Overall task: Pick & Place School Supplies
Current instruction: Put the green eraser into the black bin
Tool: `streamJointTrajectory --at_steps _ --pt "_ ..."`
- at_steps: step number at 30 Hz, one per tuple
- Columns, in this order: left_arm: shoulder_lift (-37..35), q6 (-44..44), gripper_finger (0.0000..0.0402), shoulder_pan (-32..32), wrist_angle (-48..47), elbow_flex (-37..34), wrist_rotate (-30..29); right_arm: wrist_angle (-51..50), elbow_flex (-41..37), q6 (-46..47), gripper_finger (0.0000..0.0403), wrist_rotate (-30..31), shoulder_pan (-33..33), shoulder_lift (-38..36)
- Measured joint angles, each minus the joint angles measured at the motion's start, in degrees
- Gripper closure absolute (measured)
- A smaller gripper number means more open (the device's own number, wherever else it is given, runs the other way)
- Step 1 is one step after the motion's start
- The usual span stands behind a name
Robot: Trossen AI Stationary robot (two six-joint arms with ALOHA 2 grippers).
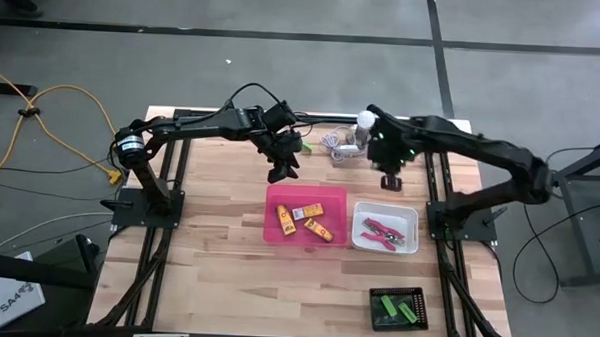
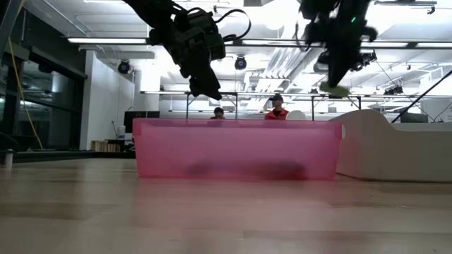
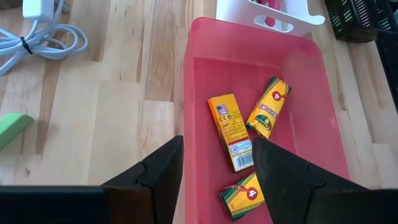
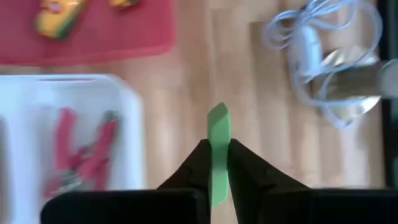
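Three yellow boxes [image 1: 305, 222] lie in the pink tray [image 1: 275, 195], under the left gripper [image 3: 217, 163], whose fingers stand apart and empty over its far edge. Right of it, the right gripper [image 4: 215, 163] is clamped on a green stick [image 4: 218, 140] above bare wood, just beyond the white tray [image 1: 358, 228] holding pink scissors [image 1: 382, 231].

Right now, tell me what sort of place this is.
Probably a robotics lab in an open workshop: a wooden table on a bare concrete floor, ceiling strip lights, and two seated people beyond.
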Motion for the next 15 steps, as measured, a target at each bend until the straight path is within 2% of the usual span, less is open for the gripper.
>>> streamJointTrajectory --at_steps 8,15 --pt "0.00 -0.02 0.0215 -0.86 -0.09 0.00 0.00 -3.93 -0.02 15.60 0.0378 -2.10 16.29 -7.20" --pt "0.00 -0.04 0.0215 -2.15 -0.04 0.00 0.00 -3.02 -0.02 31.36 0.0378 -2.58 30.83 -8.17"
